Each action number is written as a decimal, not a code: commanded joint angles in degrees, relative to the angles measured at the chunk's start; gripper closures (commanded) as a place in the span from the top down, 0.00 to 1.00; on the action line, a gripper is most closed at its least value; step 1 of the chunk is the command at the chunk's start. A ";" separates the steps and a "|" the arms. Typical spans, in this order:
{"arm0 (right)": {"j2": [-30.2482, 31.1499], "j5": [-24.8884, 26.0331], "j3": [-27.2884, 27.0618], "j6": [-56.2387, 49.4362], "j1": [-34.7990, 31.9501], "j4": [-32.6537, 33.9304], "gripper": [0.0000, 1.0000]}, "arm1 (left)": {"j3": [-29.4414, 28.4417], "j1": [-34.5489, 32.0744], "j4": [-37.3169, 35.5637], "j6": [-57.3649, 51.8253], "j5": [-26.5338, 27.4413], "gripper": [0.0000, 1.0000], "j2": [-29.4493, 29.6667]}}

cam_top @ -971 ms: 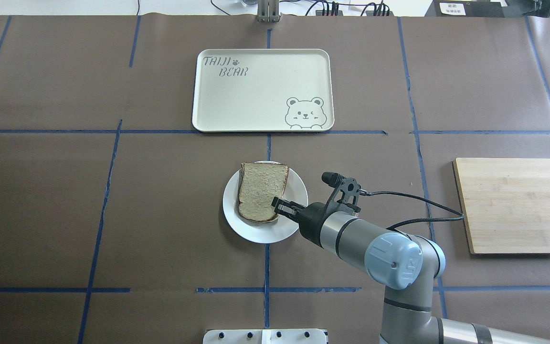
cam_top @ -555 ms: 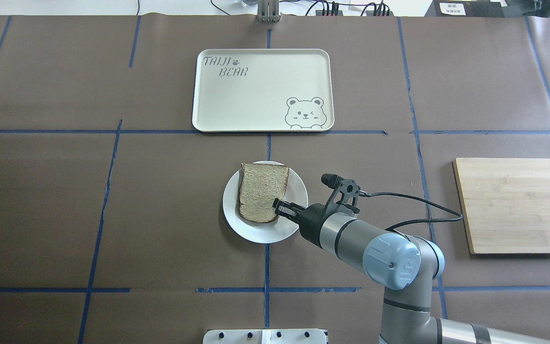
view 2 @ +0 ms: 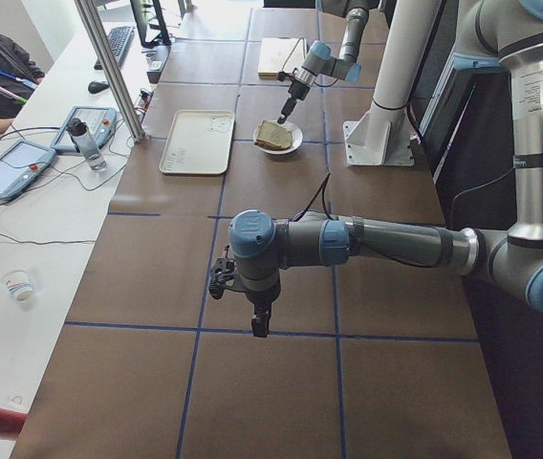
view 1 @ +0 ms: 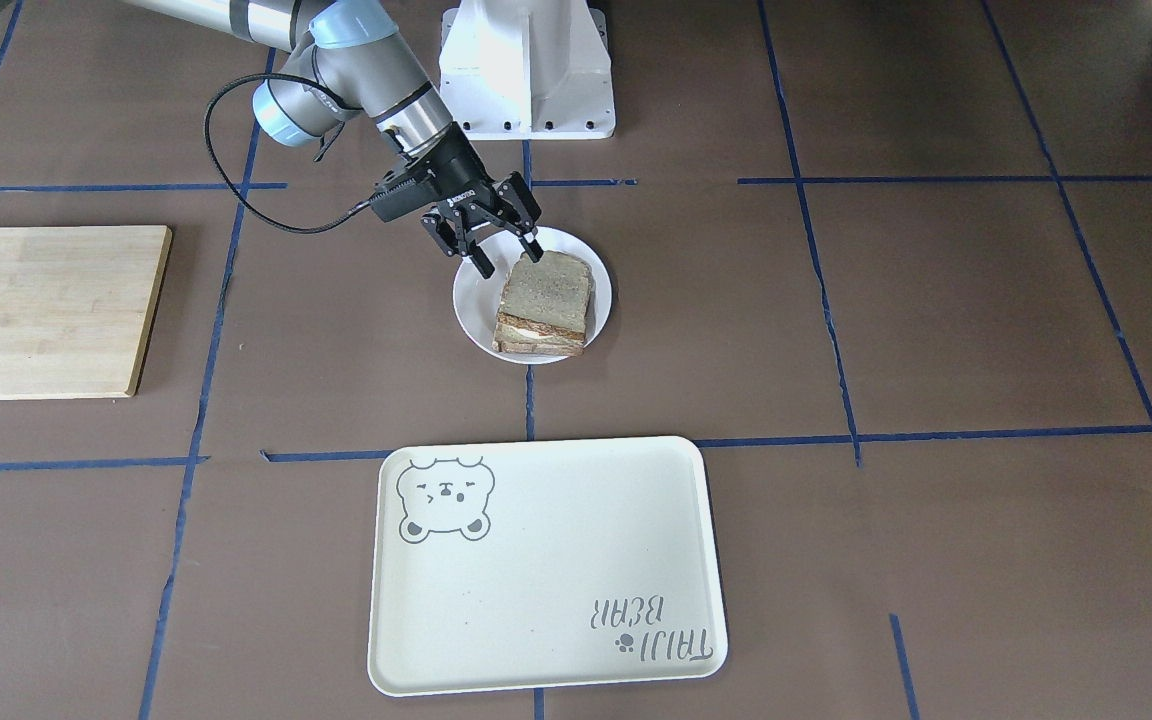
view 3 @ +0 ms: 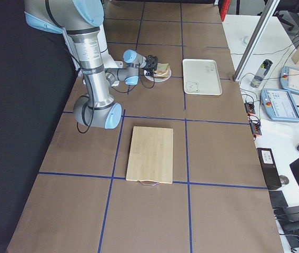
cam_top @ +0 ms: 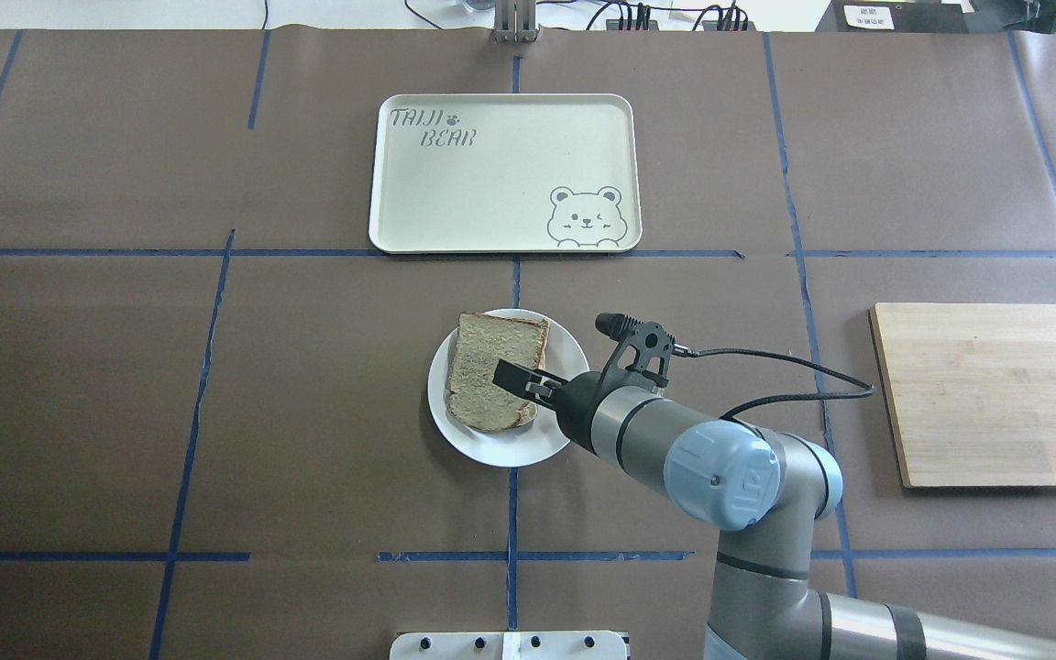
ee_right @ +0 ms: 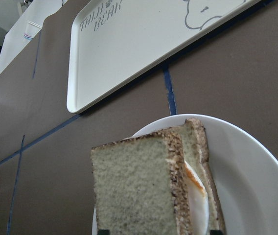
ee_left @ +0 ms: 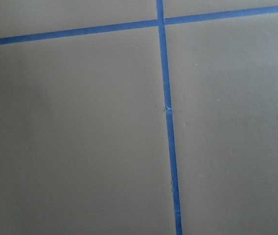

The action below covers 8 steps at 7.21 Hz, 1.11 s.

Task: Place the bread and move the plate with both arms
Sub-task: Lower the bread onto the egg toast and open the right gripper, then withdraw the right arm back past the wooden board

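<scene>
Spread-jawed right gripper [view 1: 511,262] at near end of bread [view 1: 548,285] on plate [view 1: 471,300]; left gripper [view 2: 259,320] far off, grip state unreadable.

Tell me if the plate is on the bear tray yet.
No, the plate rests on the brown table cover, apart from the tray.

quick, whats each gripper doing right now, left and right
Left gripper: holding nothing, but whether it's open or closed cannot be told; only the side camera shows it.
Right gripper: open, holding nothing, over the bread on the plate.
</scene>
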<state>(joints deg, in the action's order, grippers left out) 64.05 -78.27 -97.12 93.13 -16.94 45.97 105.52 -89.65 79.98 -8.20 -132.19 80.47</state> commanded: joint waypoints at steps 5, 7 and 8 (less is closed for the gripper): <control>0.45 -41.56 -10.81 -29.76 -29.32 39.85 1.00 | 0.12 0.17 10.50 0.64 0.09 1.00 0.39; 7.27 -45.56 -11.51 -48.56 -36.20 42.97 1.00 | -1.20 0.26 21.23 0.90 0.35 1.00 1.89; 11.14 -48.36 -11.51 -57.01 -40.67 43.06 1.00 | -1.81 0.79 21.44 0.90 0.00 1.00 3.02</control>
<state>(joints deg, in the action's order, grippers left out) 70.51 -123.61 -108.39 46.95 -52.58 88.32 104.36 -89.25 98.89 -7.39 -131.96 82.44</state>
